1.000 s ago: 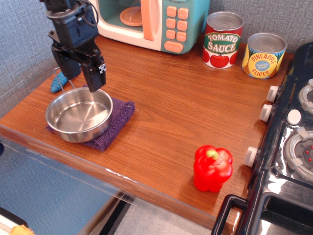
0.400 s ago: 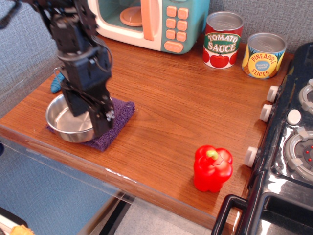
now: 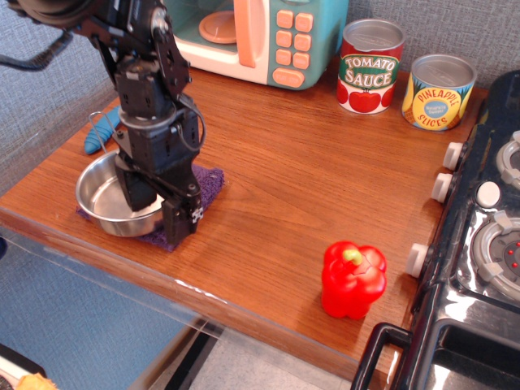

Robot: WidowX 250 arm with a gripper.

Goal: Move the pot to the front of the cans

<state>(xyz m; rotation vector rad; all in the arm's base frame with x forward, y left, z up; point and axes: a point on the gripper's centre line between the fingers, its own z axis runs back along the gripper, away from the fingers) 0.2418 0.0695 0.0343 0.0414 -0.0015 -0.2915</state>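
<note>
The pot [image 3: 101, 197], a shallow shiny steel pan, sits on a purple mat [image 3: 209, 182] near the front left edge of the counter. My gripper [image 3: 160, 213] is down over the pot's right rim. One finger [image 3: 137, 192] is inside the pot and the other [image 3: 181, 216] is outside it, with the jaws apart. The arm hides the pot's right side. The cans stand at the back right: the red Tomato Sauce can [image 3: 370, 67] and the shorter yellow Pineapple Slices can [image 3: 438, 92].
A toy microwave [image 3: 244, 32] stands at the back, left of the cans. A red toy pepper [image 3: 352, 279] stands near the front right. A black stove [image 3: 487, 244] borders the counter's right side. A blue object [image 3: 101, 132] lies behind the pot.
My gripper has moved from behind the pot forward and down, and now straddles the pot's right rim. The pot has not moved.
</note>
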